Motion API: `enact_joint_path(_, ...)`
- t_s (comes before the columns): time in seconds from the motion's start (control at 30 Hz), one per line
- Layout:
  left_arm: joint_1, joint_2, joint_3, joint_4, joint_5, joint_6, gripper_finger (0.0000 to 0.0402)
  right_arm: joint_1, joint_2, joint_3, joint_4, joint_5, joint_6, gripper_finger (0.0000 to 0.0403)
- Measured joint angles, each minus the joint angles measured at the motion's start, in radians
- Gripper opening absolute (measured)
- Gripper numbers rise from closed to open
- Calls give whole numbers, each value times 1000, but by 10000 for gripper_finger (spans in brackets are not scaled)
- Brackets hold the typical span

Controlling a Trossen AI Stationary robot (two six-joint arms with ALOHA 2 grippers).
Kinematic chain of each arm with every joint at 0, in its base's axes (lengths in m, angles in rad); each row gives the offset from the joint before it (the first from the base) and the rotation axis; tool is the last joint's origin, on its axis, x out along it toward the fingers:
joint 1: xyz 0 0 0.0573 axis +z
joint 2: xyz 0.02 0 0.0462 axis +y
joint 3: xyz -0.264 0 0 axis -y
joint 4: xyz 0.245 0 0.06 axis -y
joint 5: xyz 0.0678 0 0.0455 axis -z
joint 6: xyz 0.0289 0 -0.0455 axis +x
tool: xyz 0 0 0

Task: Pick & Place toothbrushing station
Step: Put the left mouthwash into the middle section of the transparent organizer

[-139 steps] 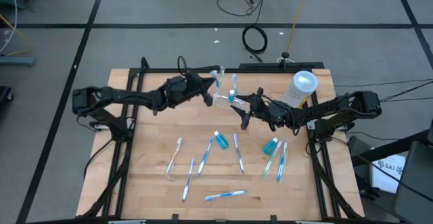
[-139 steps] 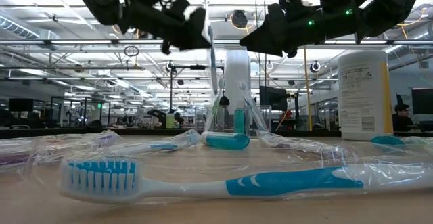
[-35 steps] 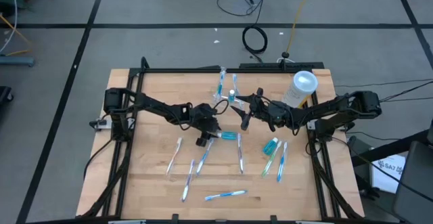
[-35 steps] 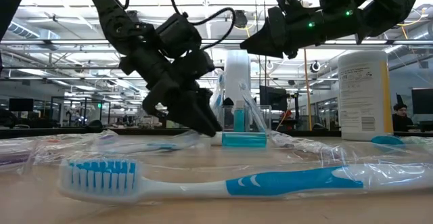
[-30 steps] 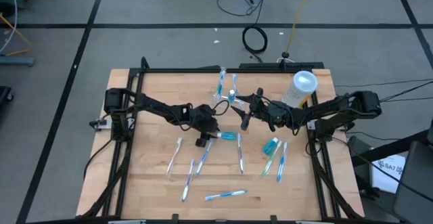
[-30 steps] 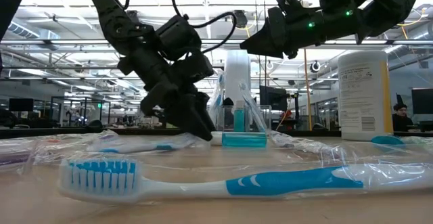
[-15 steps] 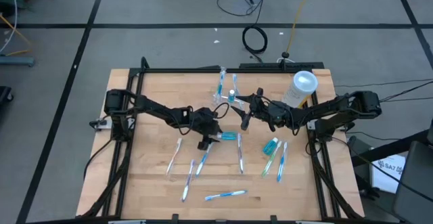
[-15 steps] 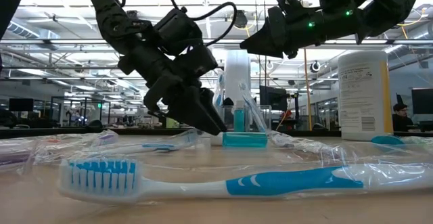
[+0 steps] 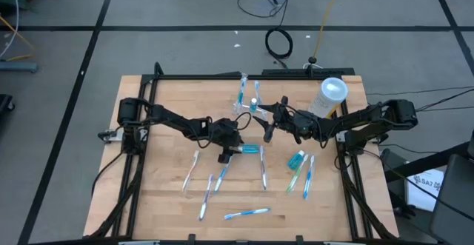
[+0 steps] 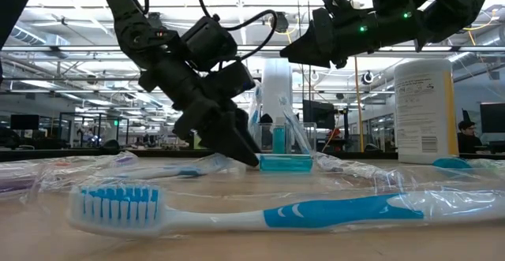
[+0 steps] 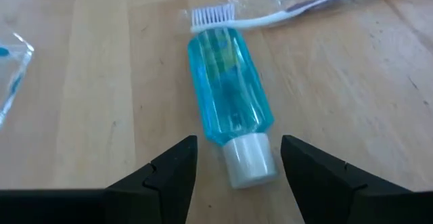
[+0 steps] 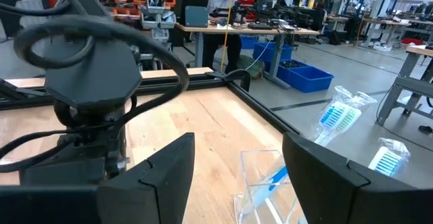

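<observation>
The toothbrushing station [image 9: 245, 107], a clear plastic holder with two wrapped toothbrushes and a small blue tube upright in it, stands on its base at the table's far middle [image 10: 278, 132] [image 12: 262, 175]. My left gripper [image 9: 236, 148] [image 11: 237, 173] is open and slants down at the table near the middle. The white cap [image 11: 249, 160] of a lying blue tube [image 11: 229, 85] [image 9: 250, 149] is between its fingers, with a gap on each side. My right gripper [image 9: 266, 129] [image 12: 238, 183] hangs open above the table beside the station, holding nothing.
A whitish cylinder [image 9: 331, 94] stands at the far right. Several wrapped toothbrushes lie over the near half [image 9: 191, 169] [image 9: 261, 167] [image 9: 246, 213], and one lies just beyond the blue tube [image 11: 291, 7]. Another blue tube [image 9: 297, 159] lies right of the middle.
My left gripper's fingertips have come far down to the blue tube, which has turned a little. My right gripper has kept still.
</observation>
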State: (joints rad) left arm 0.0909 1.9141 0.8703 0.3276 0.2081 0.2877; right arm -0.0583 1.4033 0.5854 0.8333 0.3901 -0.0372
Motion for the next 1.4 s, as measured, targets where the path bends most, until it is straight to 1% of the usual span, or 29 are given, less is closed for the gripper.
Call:
enact_joint_path(0.3,20,0,0,9,-1,4,132,0,0,0,0,0,0,219)
enact_joint_path(0.47,38,0,0,8,0,-11,100,0,0,0,0,0,0,219)
enact_joint_path(0.67,55,0,0,8,-4,-9,104,0,0,0,-1,0,0,219)
enact_joint_path(0.77,56,-2,0,8,-29,-5,105,0,0,0,-1,0,0,219)
enact_joint_path(0.87,56,-15,0,-9,-37,-2,106,0,0,0,-1,0,0,219)
enact_joint_path(0.97,54,-52,-1,-62,-43,12,106,0,0,0,-2,0,0,219)
enact_joint_path(1.03,47,-87,-1,-107,-88,42,106,0,0,0,-9,-1,17,219)
enact_joint_path(1.17,20,-164,-1,-205,-244,118,106,0,0,0,7,-3,80,219)
enact_joint_path(1.3,-21,-251,1,-277,-401,218,106,2,0,0,15,-7,87,219)
enact_joint_path(1.33,-34,-270,0,-306,-446,247,106,3,0,0,14,-26,84,219)
enact_joint_path(1.4,-59,-296,-1,-309,-543,320,106,6,0,0,21,-91,82,219)
